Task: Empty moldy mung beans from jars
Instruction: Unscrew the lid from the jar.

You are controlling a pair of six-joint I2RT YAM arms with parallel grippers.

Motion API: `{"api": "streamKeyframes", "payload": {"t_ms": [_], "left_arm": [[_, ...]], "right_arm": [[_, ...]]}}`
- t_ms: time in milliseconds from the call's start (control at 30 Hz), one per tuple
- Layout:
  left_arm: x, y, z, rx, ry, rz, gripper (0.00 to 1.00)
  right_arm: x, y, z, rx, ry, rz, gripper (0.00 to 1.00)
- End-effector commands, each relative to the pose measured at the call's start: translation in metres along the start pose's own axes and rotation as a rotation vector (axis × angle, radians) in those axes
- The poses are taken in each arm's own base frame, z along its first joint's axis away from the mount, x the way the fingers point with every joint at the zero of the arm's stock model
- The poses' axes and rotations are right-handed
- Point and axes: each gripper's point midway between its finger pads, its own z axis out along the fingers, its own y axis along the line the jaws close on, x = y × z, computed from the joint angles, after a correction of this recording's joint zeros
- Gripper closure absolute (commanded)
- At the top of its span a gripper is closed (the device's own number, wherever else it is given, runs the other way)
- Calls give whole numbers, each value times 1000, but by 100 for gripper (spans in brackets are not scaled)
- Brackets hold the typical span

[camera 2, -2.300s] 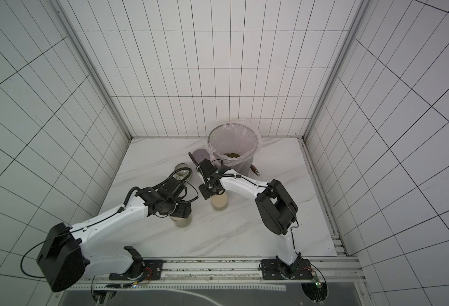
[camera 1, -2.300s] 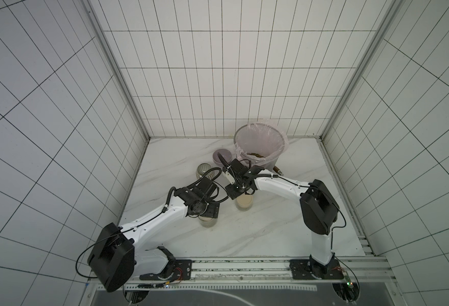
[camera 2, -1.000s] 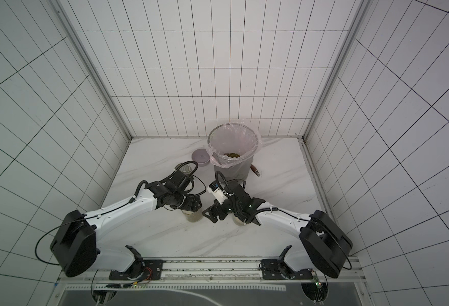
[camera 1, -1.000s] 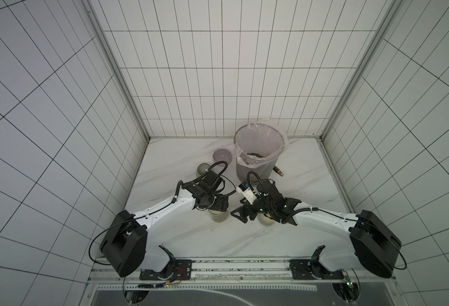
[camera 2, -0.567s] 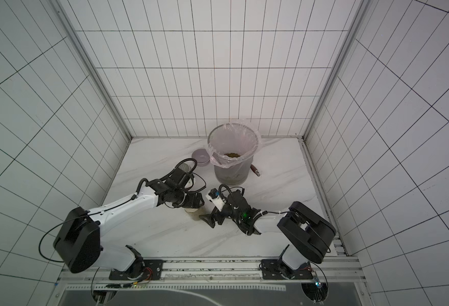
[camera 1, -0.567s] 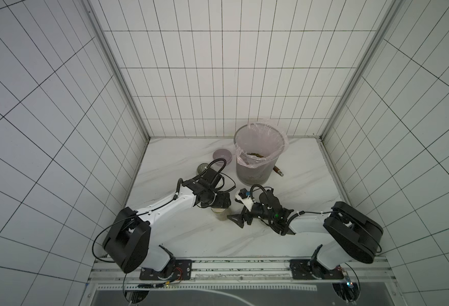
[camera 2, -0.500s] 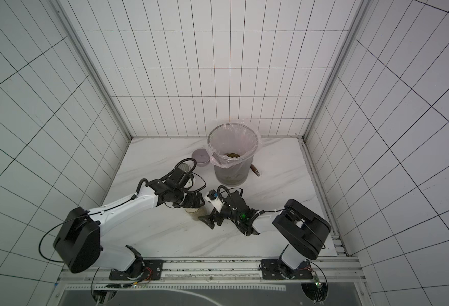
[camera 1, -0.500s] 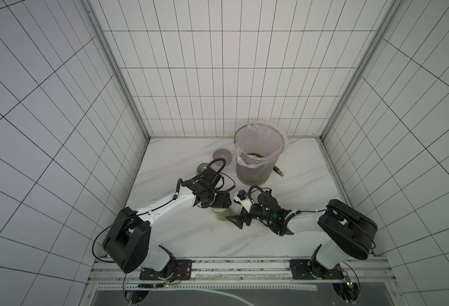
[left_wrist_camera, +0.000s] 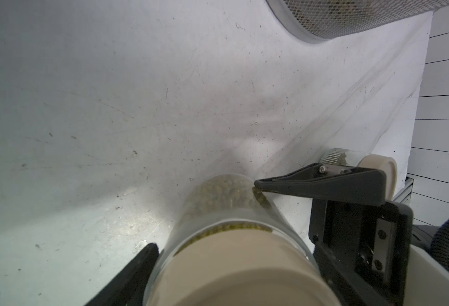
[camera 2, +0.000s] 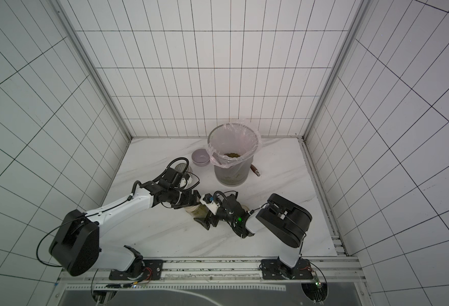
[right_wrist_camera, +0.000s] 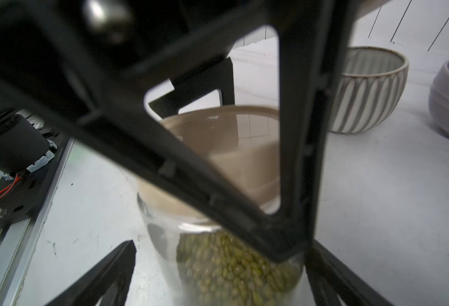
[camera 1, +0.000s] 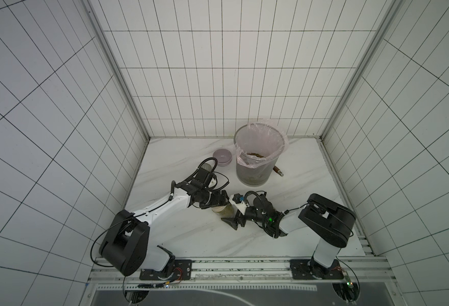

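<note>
A clear glass jar (camera 1: 222,209) with a beige lid (left_wrist_camera: 244,267) is held tilted mid-table, part full of mung beans (right_wrist_camera: 234,267). My left gripper (camera 1: 218,206) is shut on it just under the lid; one finger (left_wrist_camera: 141,265) presses the glass. My right gripper (right_wrist_camera: 220,249) is open, its fingers (right_wrist_camera: 99,275) straddling the jar's lower part with a gap showing on one side. In both top views it reaches in low from the right (camera 2: 201,214). A second jar (left_wrist_camera: 353,160) with a beige lid is partly hidden beyond the right finger.
A tall grey bin (camera 1: 252,174) with a pink liner holds beans (camera 1: 255,154) at the back. Beside it are a lilac bowl (camera 1: 222,157), a ribbed bowl (right_wrist_camera: 369,90) and a brown-handled tool (camera 1: 277,170). Tiled walls close in three sides.
My right arm has left the second jar and swung low to the jar in my left gripper, its jaws opening wider. The left gripper carried its jar slightly right and is still moving slowly.
</note>
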Motion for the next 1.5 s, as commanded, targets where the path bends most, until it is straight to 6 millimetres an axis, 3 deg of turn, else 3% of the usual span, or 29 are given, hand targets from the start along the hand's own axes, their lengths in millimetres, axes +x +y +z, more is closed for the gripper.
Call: {"api": "streamKeyframes", "payload": {"t_ms": [0,100,300,400,533,567,700,1100,1300,1467], "left_arm": [[9,-2,7,38,47,-19,24],[9,-5,6,57,53,-20,25],[5,-5,-3,84,46,-64,25],[3,-9,-8,114,36,-86,26],[5,-13,-10,150,32,-107,26],[6,-13,-10,152,31,-109,27],[6,-10,-15,157,22,-117,28],[1,-13,-28,192,-2,-127,28],[6,-14,-22,233,27,-141,28],[-2,-19,-23,267,14,-158,29]], "right_arm": [[-29,4,12,-27,-87,-71,0],[-29,9,14,-55,-90,-58,5],[-29,12,15,-75,-65,-39,27],[-28,14,15,-85,-49,-29,26],[-21,15,20,-100,-25,-1,2],[-17,14,22,-101,-14,13,1],[-6,4,18,-105,-11,79,0],[-5,7,18,-155,0,51,0],[-28,5,17,-128,-42,6,15],[-38,6,19,-133,-32,2,28]]}}
